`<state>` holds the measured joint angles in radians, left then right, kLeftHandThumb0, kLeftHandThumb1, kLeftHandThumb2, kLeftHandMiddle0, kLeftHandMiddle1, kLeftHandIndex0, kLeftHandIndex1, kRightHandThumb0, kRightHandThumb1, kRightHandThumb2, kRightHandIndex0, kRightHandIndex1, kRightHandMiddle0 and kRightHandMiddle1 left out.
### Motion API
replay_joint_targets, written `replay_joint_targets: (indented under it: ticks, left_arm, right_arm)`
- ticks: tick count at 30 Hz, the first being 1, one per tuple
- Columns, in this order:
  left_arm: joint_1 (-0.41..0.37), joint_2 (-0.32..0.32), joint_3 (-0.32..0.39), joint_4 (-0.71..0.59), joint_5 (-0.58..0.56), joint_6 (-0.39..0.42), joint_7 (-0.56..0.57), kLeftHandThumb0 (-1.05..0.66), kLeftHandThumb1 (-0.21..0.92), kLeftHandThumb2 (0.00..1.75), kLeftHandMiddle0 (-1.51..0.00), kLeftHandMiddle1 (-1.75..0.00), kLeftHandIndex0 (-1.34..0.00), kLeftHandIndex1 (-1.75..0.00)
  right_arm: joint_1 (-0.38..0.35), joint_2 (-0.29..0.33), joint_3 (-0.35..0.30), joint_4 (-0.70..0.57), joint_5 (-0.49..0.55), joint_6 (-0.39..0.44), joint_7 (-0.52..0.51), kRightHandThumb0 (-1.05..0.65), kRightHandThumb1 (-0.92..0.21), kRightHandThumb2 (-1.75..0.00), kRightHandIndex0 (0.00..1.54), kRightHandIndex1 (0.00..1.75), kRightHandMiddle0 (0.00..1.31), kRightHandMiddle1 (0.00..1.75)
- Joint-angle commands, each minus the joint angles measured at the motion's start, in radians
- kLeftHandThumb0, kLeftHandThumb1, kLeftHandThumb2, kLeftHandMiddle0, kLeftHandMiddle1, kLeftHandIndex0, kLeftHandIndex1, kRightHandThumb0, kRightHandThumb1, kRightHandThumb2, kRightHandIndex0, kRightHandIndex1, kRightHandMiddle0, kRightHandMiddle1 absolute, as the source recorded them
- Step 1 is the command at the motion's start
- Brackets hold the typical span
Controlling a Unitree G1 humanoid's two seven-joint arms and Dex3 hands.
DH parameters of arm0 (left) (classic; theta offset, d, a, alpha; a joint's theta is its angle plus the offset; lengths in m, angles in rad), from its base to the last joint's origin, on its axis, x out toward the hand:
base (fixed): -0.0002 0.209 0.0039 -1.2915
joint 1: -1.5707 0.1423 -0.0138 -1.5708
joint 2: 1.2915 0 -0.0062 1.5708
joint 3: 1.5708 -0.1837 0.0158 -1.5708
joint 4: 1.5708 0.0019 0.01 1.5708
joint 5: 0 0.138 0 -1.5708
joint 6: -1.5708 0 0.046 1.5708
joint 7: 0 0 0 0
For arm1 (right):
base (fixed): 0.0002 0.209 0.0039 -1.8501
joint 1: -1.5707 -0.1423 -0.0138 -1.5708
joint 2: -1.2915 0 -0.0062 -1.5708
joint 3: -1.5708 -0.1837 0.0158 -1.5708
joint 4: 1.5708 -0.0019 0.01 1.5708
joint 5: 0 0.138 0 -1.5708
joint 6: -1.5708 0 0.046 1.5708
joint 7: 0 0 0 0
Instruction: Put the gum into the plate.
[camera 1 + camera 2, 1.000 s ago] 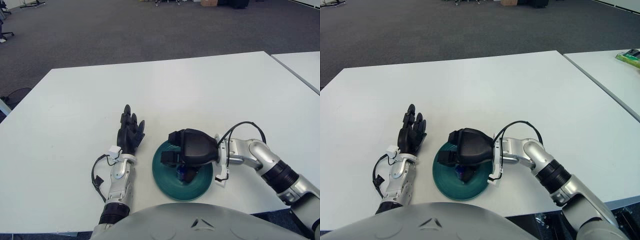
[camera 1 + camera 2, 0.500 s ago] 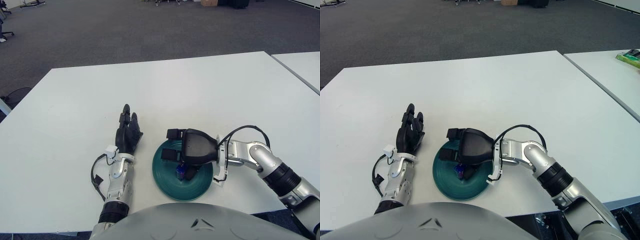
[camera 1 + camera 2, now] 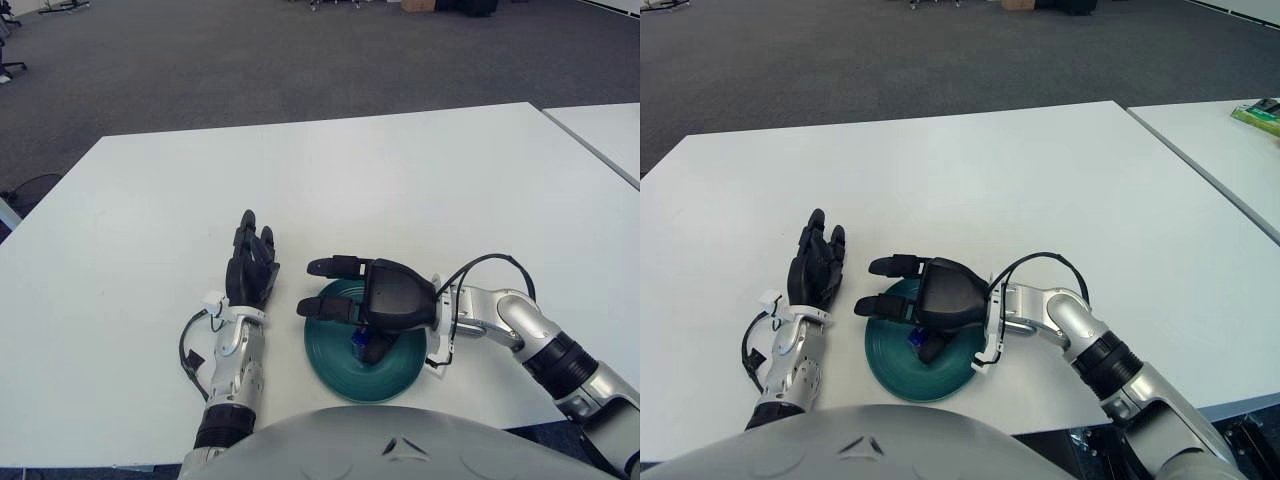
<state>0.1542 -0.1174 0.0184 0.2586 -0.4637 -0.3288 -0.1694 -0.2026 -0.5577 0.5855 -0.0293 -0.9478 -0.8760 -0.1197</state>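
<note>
The small blue pack of gum (image 3: pixel 362 344) lies inside the round dark-green plastic plate (image 3: pixel 328 352), a little right of the dish's centre, with part of it hidden under the palm above it. The robot's black three-finger right hand (image 3: pixel 375 296) hovers over the plate with its fingers (image 3: pixel 325 266) stretched out flat toward the left, past the plate's left rim, and nothing sits between them; the gum looks to be free of the hand, though whether the palm touches it cannot be told. By this layout the placing step looks done and the release is the step in hand. What the next move appears to call for is a clean lift of the right hand up and back toward the right, keeping the fingers spread so they neither catch the pack nor nudge the plate along the surface.

The black left hand (image 3: pixel 249 270) shows just to the left of the plate, well apart from the gum, its fingers straight and close together pointing away from the robot, holding nothing; it takes no part in the work.

The plate sits near the front edge of a wide white rectangular table (image 3: pixel 330 170). A second white table (image 3: pixel 1220 140) stands to the right across a narrow gap, with a flat green object (image 3: pixel 1262 115) at its far edge. Beyond both lies a dark grey carpeted floor (image 3: pixel 250 60) of an open room, with furniture legs just visible at the far side
</note>
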Motion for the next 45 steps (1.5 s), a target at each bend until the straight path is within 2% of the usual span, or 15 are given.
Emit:
replay_joint_targets:
  ticks: [1,5,8,15,21,23,25,29,33,38,42,45]
  left_arm:
    - [0.062,-0.105,0.012,0.026,-0.042,0.071,0.032,-0.76,0.92,0.92,-0.08,-0.02,-0.02,-0.16]
    - [0.072,-0.093,-0.005,0.000,-0.046,0.082,0.009,-0.75,0.92,0.91,-0.07,-0.01,0.00,-0.16]
    - [0.088,-0.060,-0.032,-0.030,-0.012,0.091,-0.003,-0.77,0.92,0.88,-0.02,0.00,0.00,-0.06]
    - [0.080,-0.038,-0.025,0.038,0.042,0.055,0.004,-0.82,0.92,0.82,0.00,0.00,0.00,0.00]
    - [0.062,-0.041,-0.011,0.079,0.067,0.019,-0.005,-0.81,0.92,0.81,0.00,0.00,-0.02,-0.01]
    - [0.059,-0.042,-0.007,0.091,0.069,0.006,-0.011,-0.81,0.92,0.81,0.00,0.00,-0.03,-0.02]
    - [0.054,-0.043,-0.003,0.100,0.069,-0.004,-0.015,-0.80,0.92,0.80,0.00,0.00,-0.03,-0.02]
    - [0.049,-0.043,0.006,0.110,0.060,-0.011,-0.024,-0.79,0.92,0.76,0.00,0.00,-0.04,-0.03]
    - [0.046,-0.038,0.010,0.113,0.059,-0.012,-0.028,-0.79,0.92,0.73,0.00,0.00,-0.03,-0.04]
    - [0.049,-0.025,0.013,0.115,0.082,-0.017,-0.024,-0.80,0.92,0.73,0.00,0.00,-0.03,-0.05]
    - [0.051,-0.018,0.016,0.118,0.100,-0.022,-0.027,-0.81,0.92,0.74,0.00,0.00,-0.04,-0.06]
    - [0.051,-0.016,0.020,0.124,0.104,-0.030,-0.037,-0.82,0.92,0.76,0.00,0.00,-0.01,-0.18]
  right_arm:
    - [-0.031,-0.013,-0.050,0.035,0.349,0.057,0.149,-1.03,-0.92,-1.07,0.10,0.00,0.00,0.20]
    - [-0.025,-0.033,-0.087,0.032,0.538,0.102,0.219,-1.04,-0.92,-1.05,0.12,0.01,0.00,0.24]
    - [0.008,-0.041,-0.128,0.011,0.638,0.152,0.247,-1.05,-0.92,-1.01,0.14,0.01,0.00,0.30]
    - [0.041,-0.042,-0.186,-0.010,0.731,0.215,0.309,-1.05,-0.92,-0.93,0.09,0.00,0.00,0.31]
    - [0.052,-0.011,-0.256,0.026,0.786,0.253,0.353,-1.05,-0.92,-0.87,0.01,0.00,0.00,0.15]
    - [0.058,0.005,-0.274,0.082,0.803,0.248,0.358,-1.05,-0.92,-0.86,0.00,0.00,0.00,0.09]
    - [0.057,0.032,-0.292,0.217,0.811,0.216,0.346,-1.05,-0.92,-0.86,0.00,0.00,0.00,0.05]
    - [0.011,0.115,-0.342,0.503,0.840,0.180,0.298,-1.05,-0.92,-0.86,0.00,0.00,0.00,0.01]
    - [-0.017,0.188,-0.375,0.579,0.911,0.204,0.316,-1.05,-0.92,-0.87,0.00,0.00,0.00,0.00]
    - [0.003,0.244,-0.448,0.651,1.017,0.230,0.364,-1.05,-0.92,-0.92,0.00,0.00,0.00,0.00]
    - [0.015,0.270,-0.490,0.714,1.043,0.283,0.383,-1.05,-0.92,-0.96,0.00,0.00,0.00,0.00]
    - [-0.013,0.289,-0.517,0.800,1.047,0.341,0.391,-1.05,-0.92,-1.00,0.00,0.00,0.00,0.00]
